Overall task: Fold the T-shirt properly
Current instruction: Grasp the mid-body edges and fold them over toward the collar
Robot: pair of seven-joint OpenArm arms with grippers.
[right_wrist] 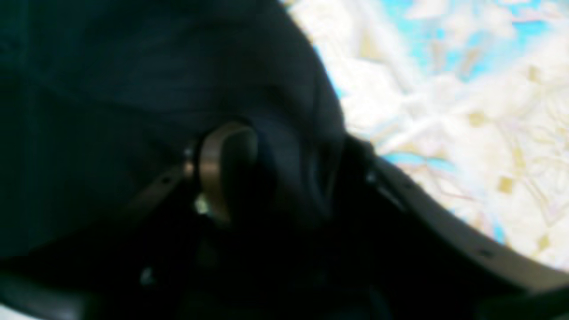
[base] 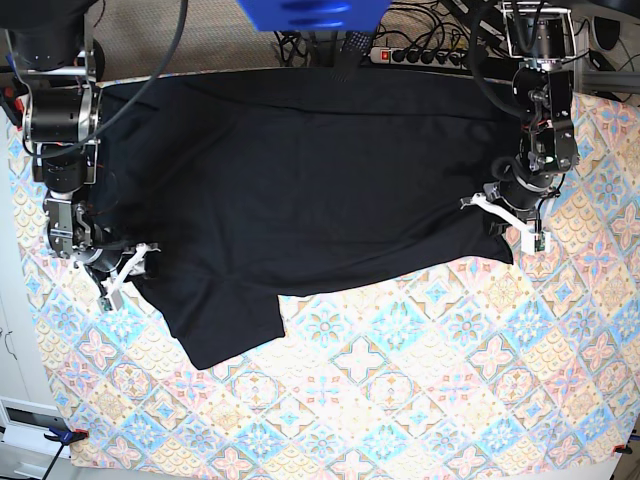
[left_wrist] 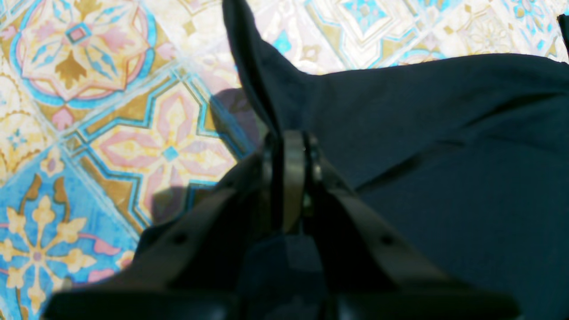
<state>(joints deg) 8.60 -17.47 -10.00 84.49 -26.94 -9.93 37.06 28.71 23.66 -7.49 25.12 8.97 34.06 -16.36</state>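
T-shirt [base: 300,190] spread across far half of patterned table [base: 420,400]. Left gripper [left_wrist: 293,146] pinches shirt edge at table's right side. Right gripper [base: 125,272] at left edge, jaws apart around cloth, grip uncertain. Step: first fold. Next: lift both edges together, carry over.

Likely a robotics lab or test bench: 2 arms flank a table under a tile-patterned cloth [base: 420,400], with a power strip [base: 415,55] and tangled cables [base: 320,45] (blurred at the far edge) behind.
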